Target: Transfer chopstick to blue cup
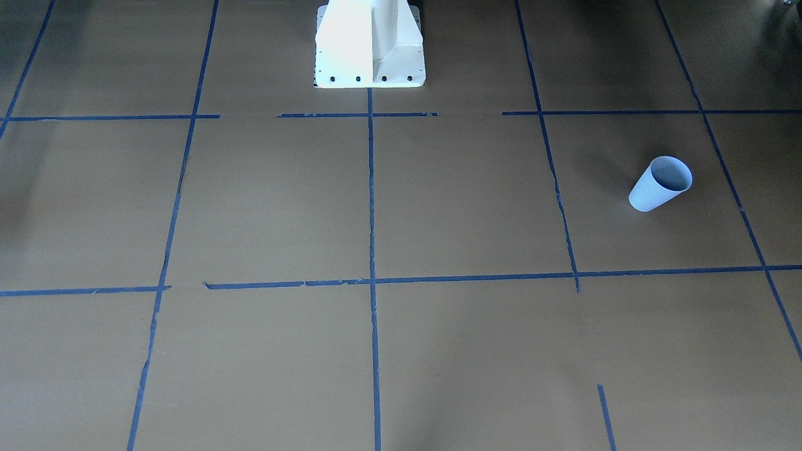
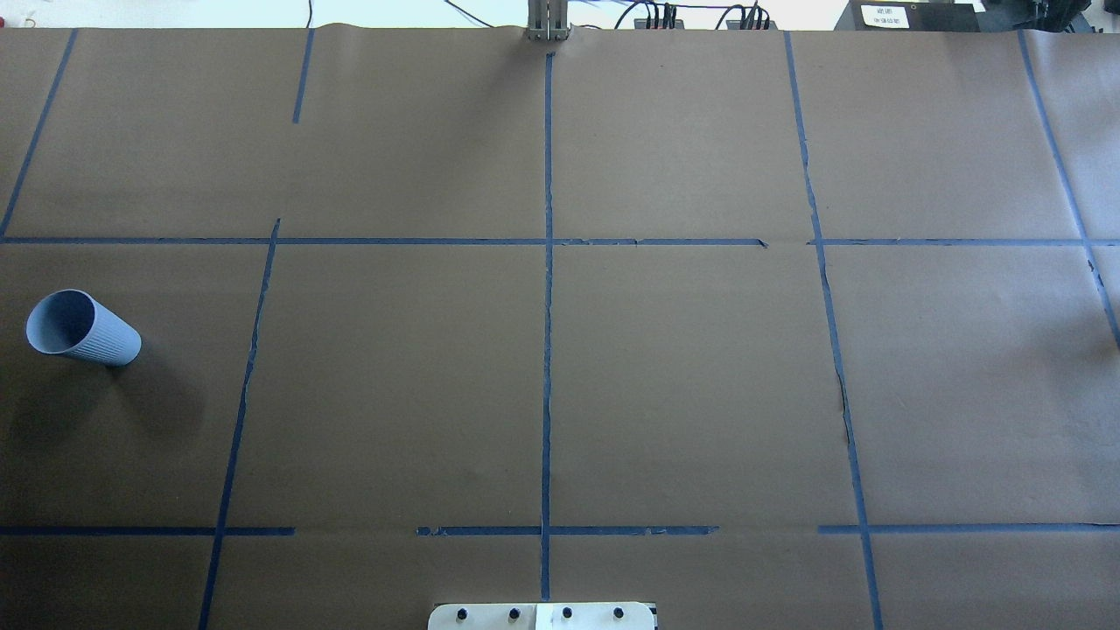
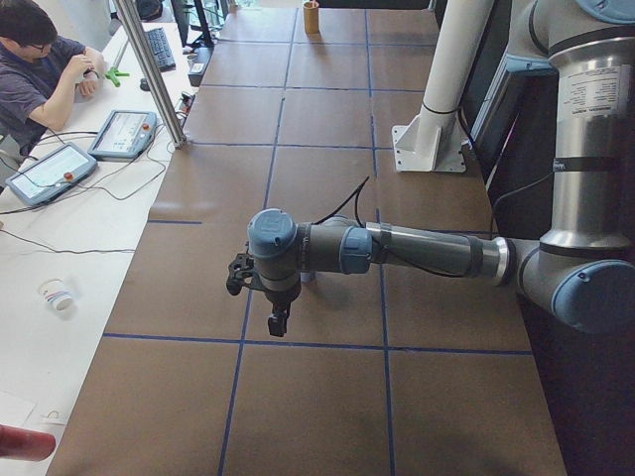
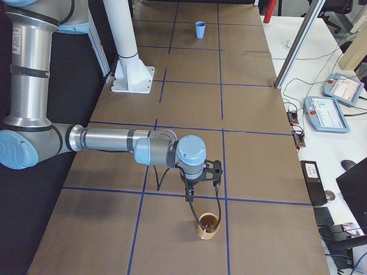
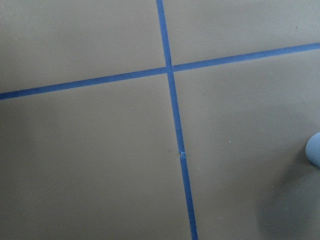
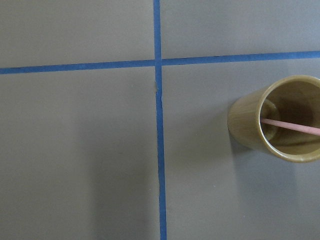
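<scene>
Brown desk (image 2: 682, 376) crossed by blue tape (image 2: 547, 350), blue cup (image 2: 80, 329) at nine o'clock, spread of left pincer (image 3: 278, 322) and right pincer (image 4: 189, 196) impossible to tell

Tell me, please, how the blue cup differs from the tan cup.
Colour: the blue cup is light blue; the tan cup looks like pale wood. Wall: the blue cup is ribbed, the tan cup smooth. Contents: the blue cup is empty; the tan cup holds the chopstick. Both stand upright, open-topped.

I see a light-blue cup (image 2: 83, 328), ribbed wall, darker blue inside. Pale pink chopstick (image 6: 290, 125). Tan wood-grain cup (image 6: 245, 122). Brown table paper (image 2: 394, 394) gridded with blue tape lines (image 2: 548, 350).
</scene>
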You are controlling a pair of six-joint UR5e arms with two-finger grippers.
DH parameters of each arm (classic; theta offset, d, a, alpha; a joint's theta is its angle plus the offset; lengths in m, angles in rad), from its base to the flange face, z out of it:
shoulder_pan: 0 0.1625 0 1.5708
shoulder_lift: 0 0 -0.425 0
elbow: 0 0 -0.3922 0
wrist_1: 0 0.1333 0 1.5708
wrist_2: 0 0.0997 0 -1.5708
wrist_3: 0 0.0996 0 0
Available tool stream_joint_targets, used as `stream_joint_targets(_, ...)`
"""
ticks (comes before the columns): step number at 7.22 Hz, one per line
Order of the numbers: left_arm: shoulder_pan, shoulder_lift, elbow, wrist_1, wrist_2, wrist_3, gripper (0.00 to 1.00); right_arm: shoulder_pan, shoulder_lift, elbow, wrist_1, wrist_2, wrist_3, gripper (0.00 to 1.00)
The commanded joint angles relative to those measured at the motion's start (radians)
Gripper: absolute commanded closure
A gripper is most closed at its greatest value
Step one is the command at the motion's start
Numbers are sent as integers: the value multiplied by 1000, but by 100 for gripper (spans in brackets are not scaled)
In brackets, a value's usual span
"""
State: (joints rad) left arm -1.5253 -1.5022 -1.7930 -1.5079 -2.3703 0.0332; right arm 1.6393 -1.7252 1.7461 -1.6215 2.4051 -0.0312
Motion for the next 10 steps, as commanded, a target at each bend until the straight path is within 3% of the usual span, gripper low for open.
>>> stream_joint_targets(1, 146, 10, -65, -163, -17, -355, 0, 1, 3, 3, 0, 0, -1, 0)
stream_joint_targets(2, 215, 11, -62, -232, -12, -480, 0, 1, 7, 3, 0, 0, -1, 0)
stream_joint_targets(6, 370, 11, 16, -423, 59, -663, 0, 1, 9, 1, 0, 0, -3, 0)
stream_joint_targets(10, 419, 7, 64, -451, 59, -664, 0, 1, 7, 1, 0, 0, -6, 0)
